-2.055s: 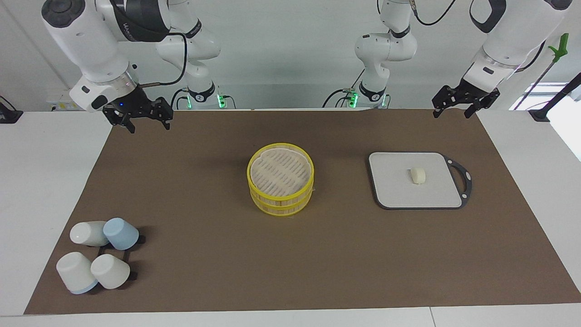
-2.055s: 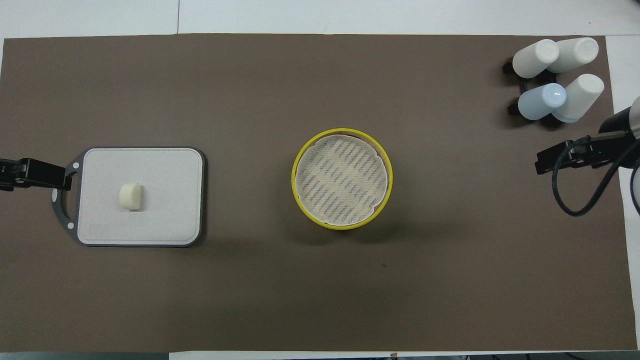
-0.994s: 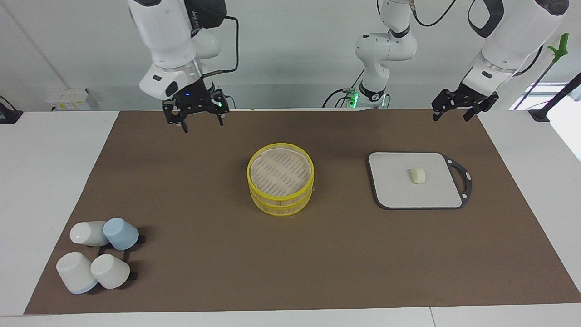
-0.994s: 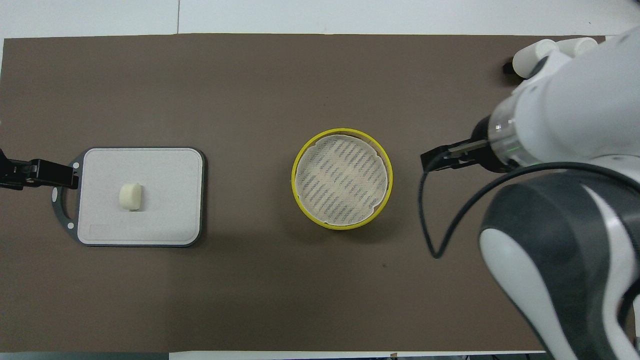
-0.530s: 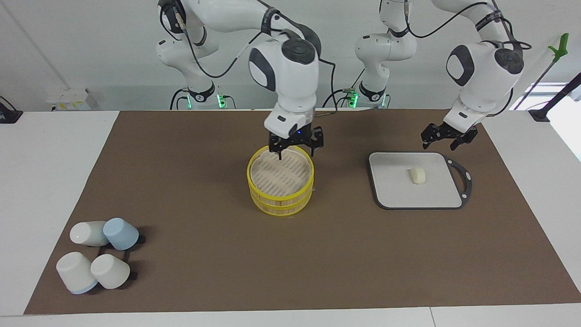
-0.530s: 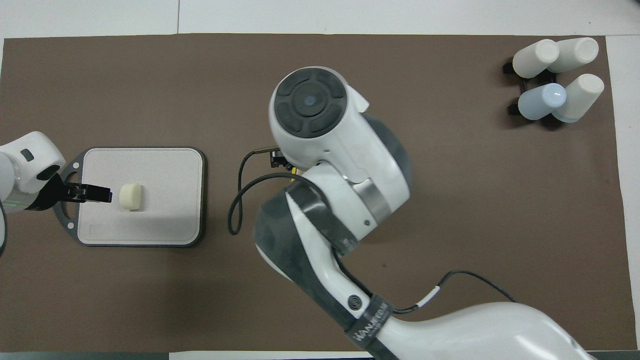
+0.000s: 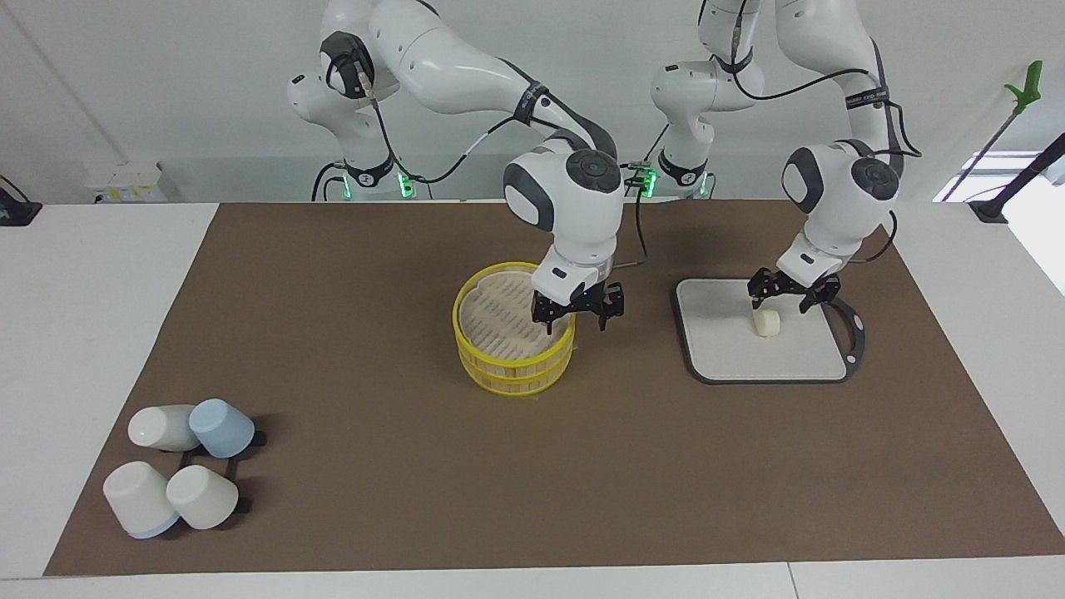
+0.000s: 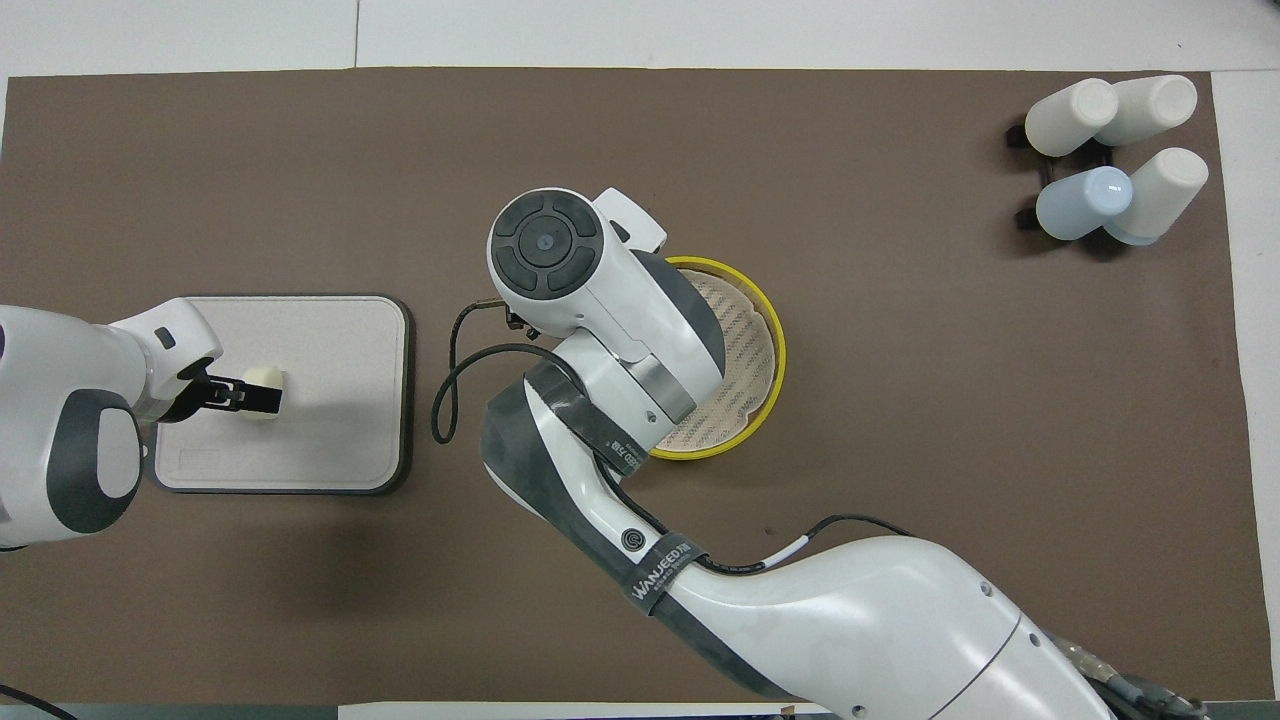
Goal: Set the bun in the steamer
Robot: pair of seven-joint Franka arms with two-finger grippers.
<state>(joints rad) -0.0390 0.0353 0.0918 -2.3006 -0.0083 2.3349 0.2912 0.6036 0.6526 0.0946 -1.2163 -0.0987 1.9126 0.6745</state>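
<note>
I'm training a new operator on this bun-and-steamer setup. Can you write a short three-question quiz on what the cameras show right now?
1. True or false: the bun already lies in the steamer.
2. Which gripper is over the bun? A) left gripper B) right gripper
3. Fill in: the bun rests on the grey ____.

Key
1. False; it is outside the steamer.
2. A; the right gripper is at the steamer's rim.
3. Board.

The bun [image 7: 766, 323] lies on the board [image 7: 724, 349], beside the steamer [image 7: 507, 349] toward the left arm's end of the counter [image 7: 349, 274].
</note>
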